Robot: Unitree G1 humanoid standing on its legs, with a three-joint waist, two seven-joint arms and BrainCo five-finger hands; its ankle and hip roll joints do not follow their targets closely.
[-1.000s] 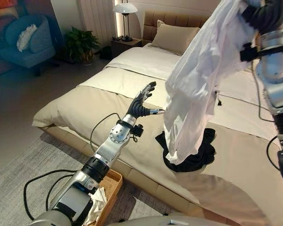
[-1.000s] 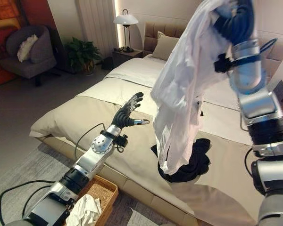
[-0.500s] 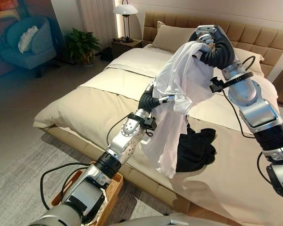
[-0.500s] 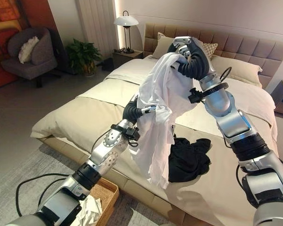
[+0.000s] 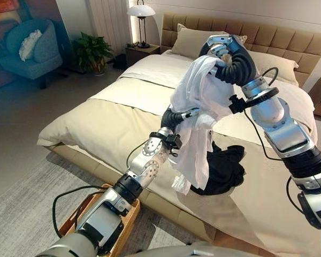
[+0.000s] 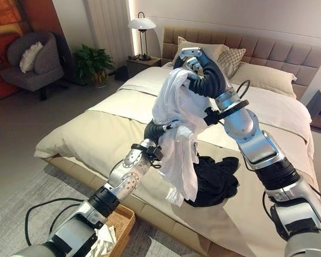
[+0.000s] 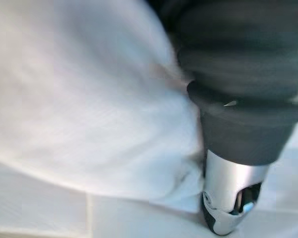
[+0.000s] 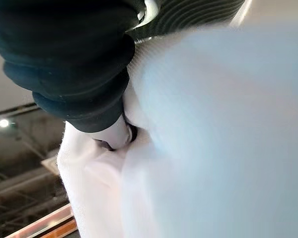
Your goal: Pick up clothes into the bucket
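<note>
A white shirt (image 5: 195, 134) hangs over the bed (image 5: 96, 123), bunched at its top in my right hand (image 5: 224, 51), whose fingers curl round the cloth. My left hand (image 5: 175, 116) is pushed into the shirt's side at mid height, its thumb (image 5: 190, 112) lying against the cloth and its fingers hidden in the folds. In the left wrist view the white cloth (image 7: 89, 99) lies close against that hand. A black garment (image 5: 227, 171) lies crumpled on the bed just behind the shirt's hem. The wicker basket (image 6: 122, 218) stands on the floor by the bed's near edge, with a white cloth (image 6: 102, 243) in it.
Pillows (image 5: 190, 40) lie against the padded headboard. A lamp (image 5: 140, 10) on a nightstand and a potted plant (image 5: 91, 51) stand at the bed's far left. An armchair (image 5: 29, 45) sits further left. A grey rug (image 5: 27, 187) covers the floor by the basket.
My right arm has come down and toward the left with the white shirt. My left hand, earlier spread in the air, has reached up into the shirt's side.
</note>
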